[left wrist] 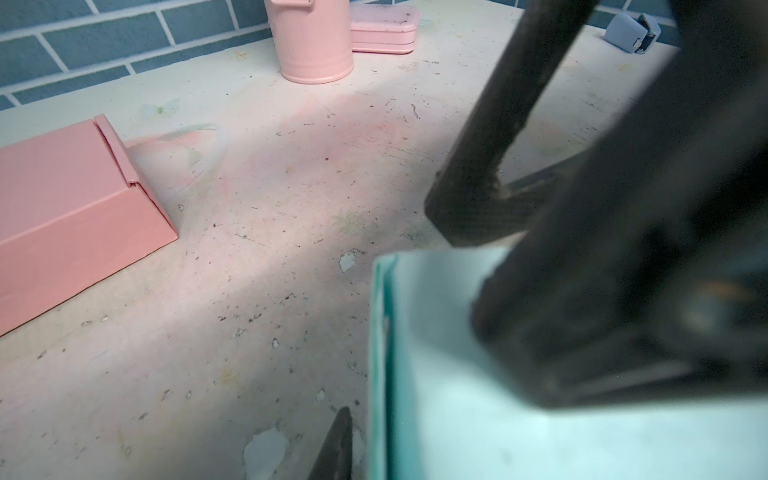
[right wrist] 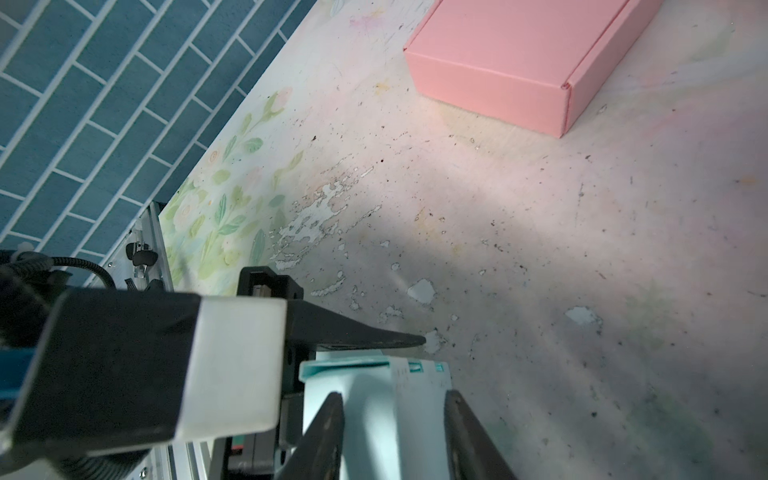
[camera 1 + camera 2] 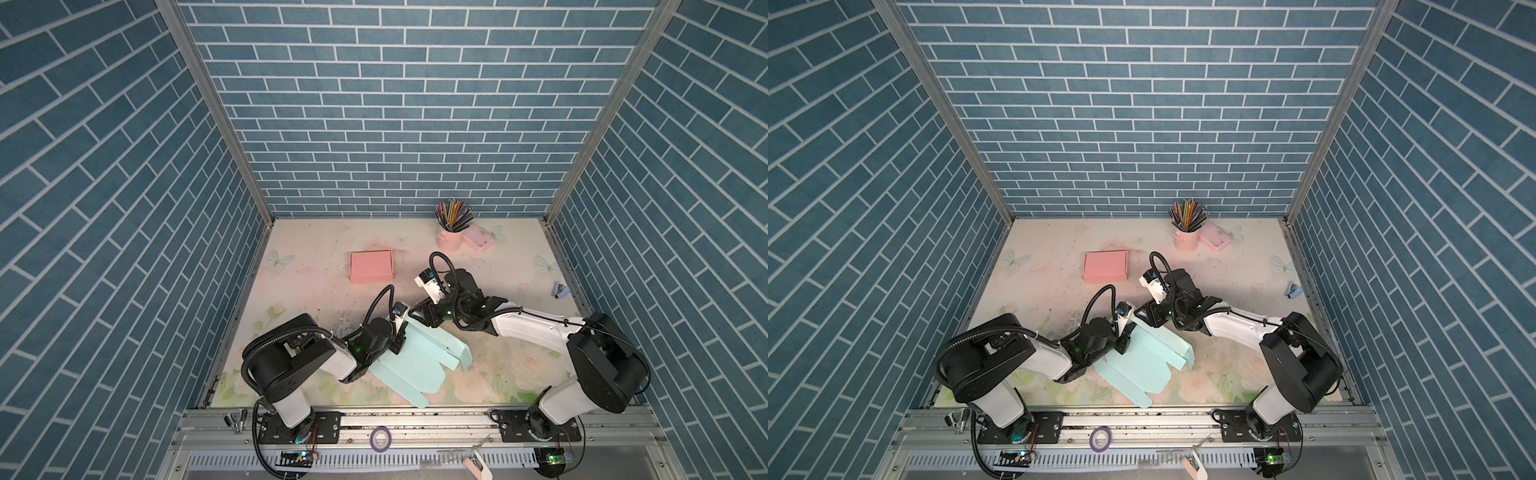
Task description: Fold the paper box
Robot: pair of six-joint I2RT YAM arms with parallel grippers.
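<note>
Paper box (image 3: 415,365) far end between left tool (image 3: 401,332), right tool (image 3: 417,316).

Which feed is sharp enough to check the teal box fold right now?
Left wrist view: teal box is blurred, too near the lens. Right wrist view: its flap edge is sharp, table in soft shadow. Both top views: sharp, evenly lit, but distant.
</note>
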